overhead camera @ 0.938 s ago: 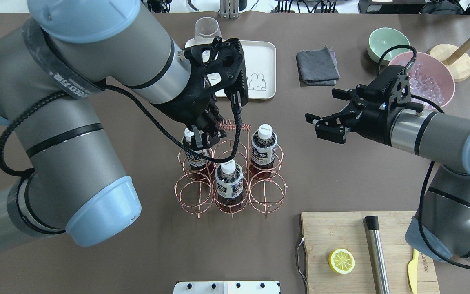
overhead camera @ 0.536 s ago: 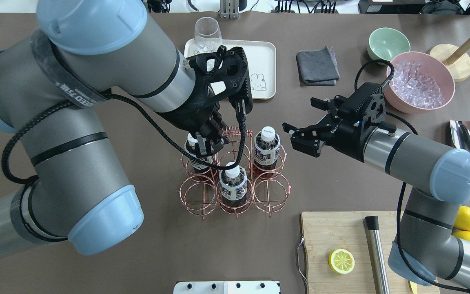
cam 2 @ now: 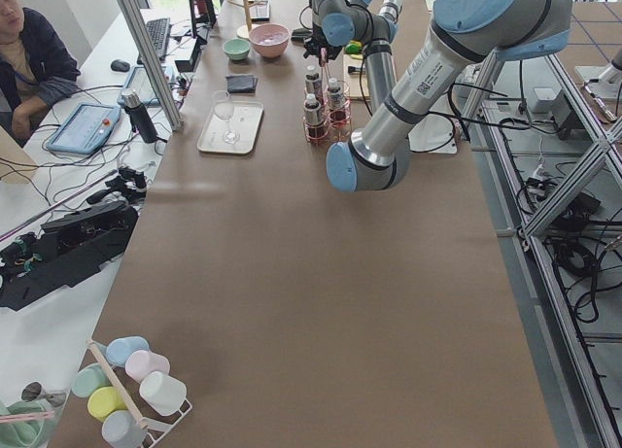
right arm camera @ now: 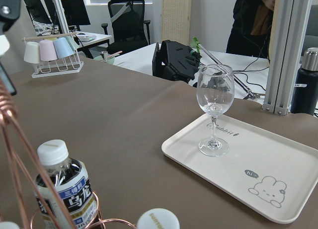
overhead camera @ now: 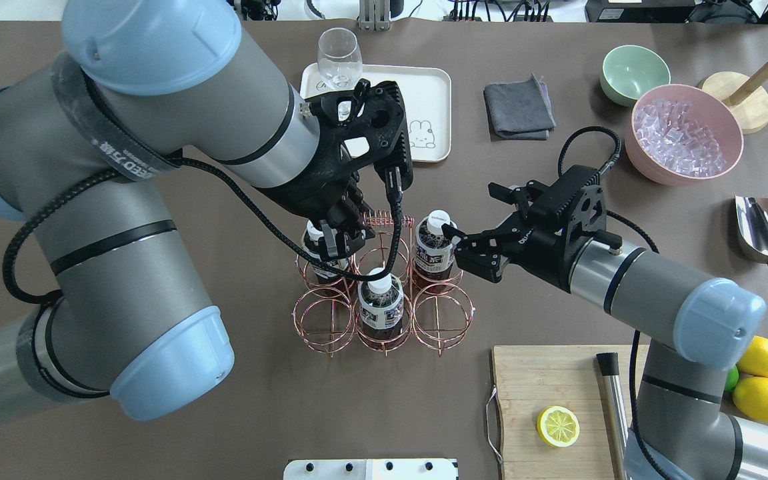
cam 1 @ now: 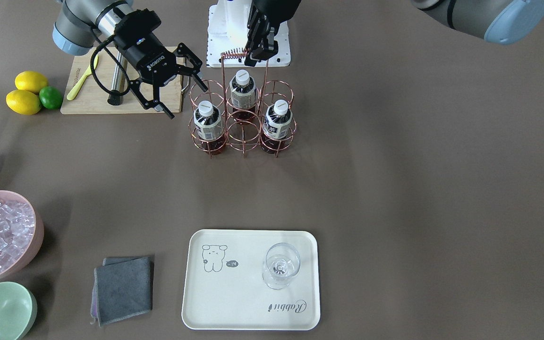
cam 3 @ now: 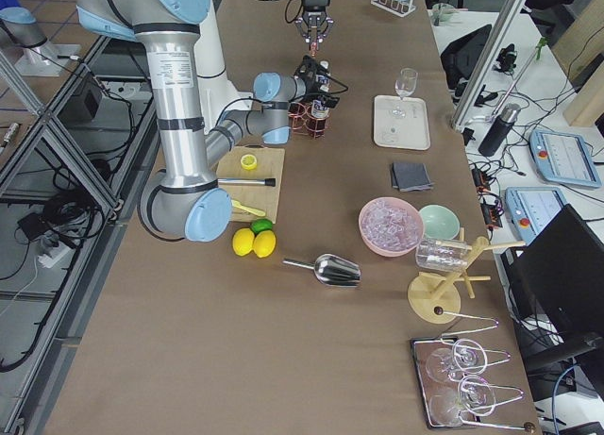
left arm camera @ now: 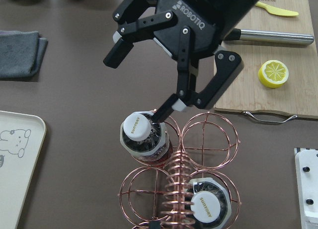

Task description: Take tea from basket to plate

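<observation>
The copper wire basket point(overhead camera: 384, 217) stands mid-table with three tea bottles in its rings. My left gripper point(overhead camera: 334, 239) is shut on the coiled handle point(cam 1: 234, 53), which also shows in the left wrist view point(left arm camera: 174, 189). My right gripper point(overhead camera: 469, 225) is open beside the far-right tea bottle point(overhead camera: 433, 250), one fingertip near its white cap point(left arm camera: 136, 125). It also shows in the front view point(cam 1: 183, 98). The other bottles point(overhead camera: 381, 303) point(cam 1: 276, 123) stand untouched. The cream plate point(overhead camera: 424, 93) point(cam 1: 248, 293) lies beyond the basket and carries a wine glass point(cam 1: 279, 267).
A grey cloth point(overhead camera: 517, 107), a green bowl point(overhead camera: 634, 70) and a pink bowl of ice point(overhead camera: 684, 133) sit at the far right. A metal scoop point(overhead camera: 761, 230) lies right. The cutting board point(overhead camera: 544, 373) with a lemon half and a muddler lies near right.
My right gripper has moved left and down to the basket's far-right bottle, still open. My left gripper stays on the handle; the basket has shifted slightly.
</observation>
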`<state>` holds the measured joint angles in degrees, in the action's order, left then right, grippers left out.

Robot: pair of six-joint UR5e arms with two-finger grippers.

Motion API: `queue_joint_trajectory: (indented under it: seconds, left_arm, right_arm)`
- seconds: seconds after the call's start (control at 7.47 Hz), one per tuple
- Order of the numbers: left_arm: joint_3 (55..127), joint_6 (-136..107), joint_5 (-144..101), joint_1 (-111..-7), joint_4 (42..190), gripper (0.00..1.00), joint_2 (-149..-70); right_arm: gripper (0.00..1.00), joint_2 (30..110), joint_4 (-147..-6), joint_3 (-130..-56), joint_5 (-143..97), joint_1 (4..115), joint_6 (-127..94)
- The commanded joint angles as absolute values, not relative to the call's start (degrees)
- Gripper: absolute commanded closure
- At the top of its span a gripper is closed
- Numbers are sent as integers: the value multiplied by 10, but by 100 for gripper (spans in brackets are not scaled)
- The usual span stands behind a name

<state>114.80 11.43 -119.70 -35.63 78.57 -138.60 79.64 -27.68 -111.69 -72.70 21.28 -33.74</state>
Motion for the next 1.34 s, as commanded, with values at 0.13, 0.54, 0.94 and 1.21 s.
queue_joint_trajectory:
  seconds: [0.13, 0.54, 0.94, 1.21]
  left_arm:
    - [1150, 115, -1196, -357, 786, 100, -1384]
    - [1149, 115, -1197, -356, 786, 100, -1384]
    - [1149, 114, -1196, -357, 786, 100, -1384]
    - [1149, 115, -1196, -356, 786, 100, -1384]
  right_arm:
    - [0, 791, -279, -1112, -704, 185, -337]
    - [0, 767, -292, -1106, -705, 194, -331]
    - [12, 758, -289, -1083, -704, 197, -330]
    - [75, 762, -289, -1083, -704, 199, -324]
